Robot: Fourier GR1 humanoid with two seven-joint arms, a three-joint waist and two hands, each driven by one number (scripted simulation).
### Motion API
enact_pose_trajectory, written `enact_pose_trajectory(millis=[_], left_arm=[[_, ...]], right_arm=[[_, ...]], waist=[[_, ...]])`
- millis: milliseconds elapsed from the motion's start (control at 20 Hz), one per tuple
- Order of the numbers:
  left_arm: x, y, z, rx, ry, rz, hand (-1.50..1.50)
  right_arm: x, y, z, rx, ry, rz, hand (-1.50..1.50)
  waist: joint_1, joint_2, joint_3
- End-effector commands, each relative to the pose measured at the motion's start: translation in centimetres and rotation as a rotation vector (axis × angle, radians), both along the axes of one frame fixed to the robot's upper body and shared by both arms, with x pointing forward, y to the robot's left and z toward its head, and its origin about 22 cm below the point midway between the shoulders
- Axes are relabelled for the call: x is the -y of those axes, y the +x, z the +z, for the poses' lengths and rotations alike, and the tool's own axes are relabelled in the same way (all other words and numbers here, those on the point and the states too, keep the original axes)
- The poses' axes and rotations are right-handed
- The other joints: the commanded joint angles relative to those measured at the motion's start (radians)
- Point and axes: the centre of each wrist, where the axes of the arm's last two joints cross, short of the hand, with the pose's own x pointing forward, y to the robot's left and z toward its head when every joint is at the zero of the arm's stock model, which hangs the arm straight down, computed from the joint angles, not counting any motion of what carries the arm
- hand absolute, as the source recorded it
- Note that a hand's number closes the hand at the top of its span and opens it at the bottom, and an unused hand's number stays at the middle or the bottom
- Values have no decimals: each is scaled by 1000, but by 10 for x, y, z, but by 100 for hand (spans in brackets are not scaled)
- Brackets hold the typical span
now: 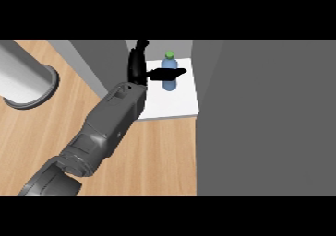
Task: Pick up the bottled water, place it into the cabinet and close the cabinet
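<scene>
Finds blue green-capped plastic water bottle (170,85) upright on white cabinet shelf (176,107), far centre; black left hand (138,64) beside it, fingers straight, thumb spread across it. Leaves withdrawing and closing the cabinet.

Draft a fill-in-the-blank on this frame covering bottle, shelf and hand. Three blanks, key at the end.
1. The blue plastic water bottle has a ___ cap.
2. The bottle stands upright on a flat shelf that is ___ in colour.
3. The black hand whose thumb crosses the bottle in the head view is the robot's ___ hand.

Missing words: green; white; left.
</scene>
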Motion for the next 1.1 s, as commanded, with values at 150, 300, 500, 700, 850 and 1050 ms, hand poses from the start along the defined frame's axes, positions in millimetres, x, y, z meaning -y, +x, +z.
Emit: enact_pose_trajectory(millis=[150, 300, 500, 700, 850, 1050], left_arm=[[6, 3, 12, 137, -115, -96, -150], [10, 2, 15, 177, -88, -111, -150], [14, 3, 22, 168, -143, -127, -150], [12, -6, 10, 180, -196, -129, -150], [19, -10, 15, 179, -231, -167, -150], [23, -41, -16, 148, -269, -208, -150]], right_arm=[[-13, 1, 12, 31, -24, -1, -150], [-24, -2, 24, 36, -31, 16, -150], [-21, 5, 22, 45, -30, 28, -150], [-23, -1, 27, 16, -38, 11, -150], [-23, 8, 24, 30, -31, -11, -150], [-18, 9, 37, 26, -50, -41, -150]], waist=[[18, -6, 0], [4, -9, 0], [2, -10, 1], [18, -21, 1], [31, -21, 1], [41, -29, 0]])
